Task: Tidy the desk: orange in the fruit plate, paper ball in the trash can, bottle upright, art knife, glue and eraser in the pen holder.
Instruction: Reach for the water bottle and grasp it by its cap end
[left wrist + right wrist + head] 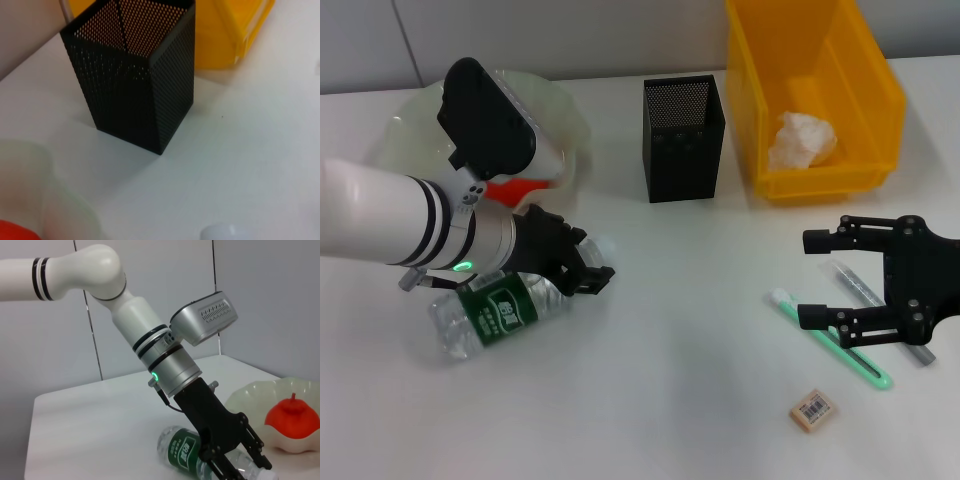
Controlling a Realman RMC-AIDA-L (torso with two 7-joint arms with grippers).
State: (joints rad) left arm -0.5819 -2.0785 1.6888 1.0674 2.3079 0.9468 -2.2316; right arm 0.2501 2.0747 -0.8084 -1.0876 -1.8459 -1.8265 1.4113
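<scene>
eraser (812, 410) unplaced on bench; orange (292, 413) plated, paper ball (802, 139) binned; left fingers (592, 272) grasping lying bottle (495, 312); right fingers (820, 317) released.

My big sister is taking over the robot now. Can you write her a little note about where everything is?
Left gripper: around the lying clear green-label water bottle near its cap, not clearly shut.
Right gripper: open, above the green art knife and grey glue stick.
Done: red-orange orange in the pale green wavy fruit plate; white paper ball in the yellow trash can.
Left: stand bottle upright; knife, glue and beige eraser into the black mesh pen holder.
</scene>
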